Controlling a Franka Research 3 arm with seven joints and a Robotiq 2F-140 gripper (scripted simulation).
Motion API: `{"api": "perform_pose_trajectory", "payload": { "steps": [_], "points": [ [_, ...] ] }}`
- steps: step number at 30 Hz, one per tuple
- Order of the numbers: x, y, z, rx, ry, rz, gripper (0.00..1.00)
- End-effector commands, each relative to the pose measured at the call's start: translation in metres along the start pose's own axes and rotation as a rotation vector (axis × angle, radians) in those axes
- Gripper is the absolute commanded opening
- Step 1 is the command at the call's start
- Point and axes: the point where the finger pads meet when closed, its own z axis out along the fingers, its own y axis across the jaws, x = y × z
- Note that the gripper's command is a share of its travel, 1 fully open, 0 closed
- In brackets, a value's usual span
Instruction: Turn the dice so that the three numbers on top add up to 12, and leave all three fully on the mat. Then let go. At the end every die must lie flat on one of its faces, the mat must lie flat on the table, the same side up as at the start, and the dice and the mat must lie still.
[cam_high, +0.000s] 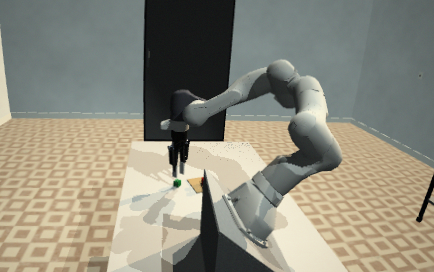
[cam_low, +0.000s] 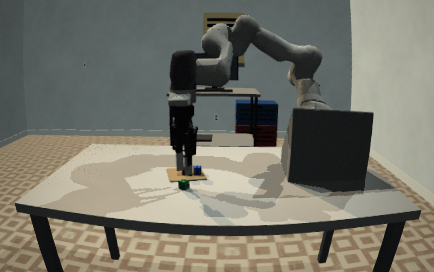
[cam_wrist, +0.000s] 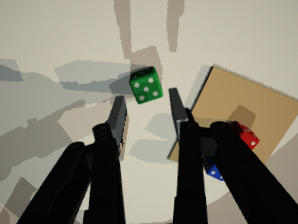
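A green die (cam_wrist: 145, 86) lies on the table top just off the tan mat (cam_wrist: 233, 112), beside the mat's edge. It also shows in the top view (cam_high: 176, 183) and in the exterior view (cam_low: 184, 184). A red die (cam_wrist: 248, 137) and a blue die (cam_wrist: 214, 171) sit on the mat, partly hidden behind my right finger. My gripper (cam_wrist: 148, 104) hangs above the table, pointing down, close to the green die and not touching it. Its fingers stand partly apart with nothing between them. It also shows in the exterior view (cam_low: 183, 166).
A large dark box (cam_low: 327, 148) stands on the table near the arm's base. The mat (cam_low: 184, 176) lies near the middle of the table, with the blue die (cam_low: 197, 170) on it.
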Motion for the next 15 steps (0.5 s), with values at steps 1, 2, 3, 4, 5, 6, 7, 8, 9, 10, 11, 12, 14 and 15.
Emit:
{"api": "perform_pose_trajectory", "payload": {
  "steps": [1,2,3,4,5,6,7,8,9,10,11,12,14,15],
  "points": [
    [0.003,0.000,0.004,0.001,0.009,0.004,0.28],
    [0.003,0.000,0.006,0.001,0.009,0.004,0.28],
    [0.003,0.000,0.007,0.001,0.009,0.004,0.28],
    [0.003,0.001,0.008,0.001,0.009,0.004,0.28],
    [0.003,0.001,0.010,0.001,0.009,0.004,0.28],
    [0.003,0.001,0.011,0.001,0.009,0.004,0.28],
    [0.003,0.001,0.012,0.001,0.009,0.004,0.28],
    [0.003,0.001,0.013,0.001,0.009,0.004,0.28],
    [0.003,0.001,0.014,0.001,0.009,0.004,0.28],
    [0.003,0.001,0.015,0.001,0.009,0.004,0.28],
    [0.003,0.001,0.016,0.001,0.009,0.004,0.28],
    [0.003,0.001,0.017,0.001,0.009,0.004,0.28],
    [0.003,0.001,0.018,0.001,0.009,0.004,0.28],
    [0.003,0.001,0.018,0.001,0.009,0.004,0.28]
  ]
}}
